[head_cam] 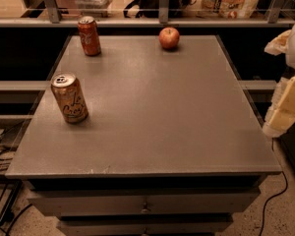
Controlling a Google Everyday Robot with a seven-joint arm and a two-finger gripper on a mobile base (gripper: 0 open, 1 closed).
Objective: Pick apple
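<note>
A broad grey surface [157, 112] fills most of the view, topping a cabinet whose drawers [145, 203] show along the front edge below. At the right border, off the surface's right edge and about level with its middle, hangs the cream-coloured gripper [287, 104], partly cut off by the frame; whether its jaws are spread or pressed together cannot be told, and nothing is seen held in them. A tan drink can [69, 98] stands upright near the left edge of the surface, toward the middle of its depth. A red soda can [89, 36] stands upright at the far left corner. The apple [169, 38], red with a yellowish patch, sits close to the far edge, a little right of centre, well apart from the gripper and to the gripper's far left, with bare surface between them.
</note>
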